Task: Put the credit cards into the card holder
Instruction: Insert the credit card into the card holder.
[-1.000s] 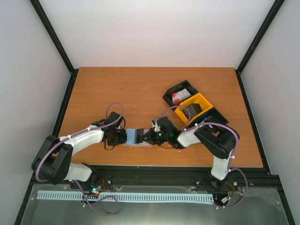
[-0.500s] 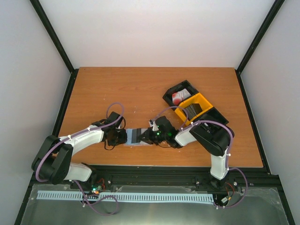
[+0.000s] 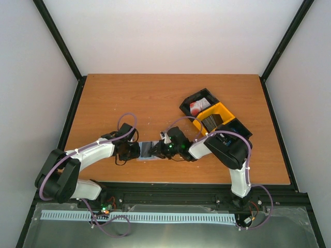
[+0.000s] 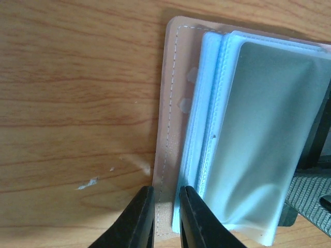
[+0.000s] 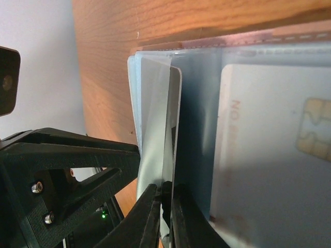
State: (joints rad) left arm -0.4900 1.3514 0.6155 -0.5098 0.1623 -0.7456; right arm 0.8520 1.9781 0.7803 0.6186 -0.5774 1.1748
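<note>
Now my right gripper (image 3: 160, 150) has slid left across the card holder (image 3: 146, 150). The pale blue that showed a second ago is mostly hidden under a dark grey credit card (image 4: 269, 129), so I judge it's going into the clear sleeve. My right fingers pinch that card's edge, wrist low, elbow swung left. My left gripper (image 4: 166, 199) clamps the holder's tan cover, pinning it by the counter's near edge, left of middle. Other stacks (image 3: 196, 107) wait in bins (image 3: 227, 111) toward the right edge.

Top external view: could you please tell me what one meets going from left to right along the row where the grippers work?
Left gripper → card holder → right gripper → yellow bin.
</note>
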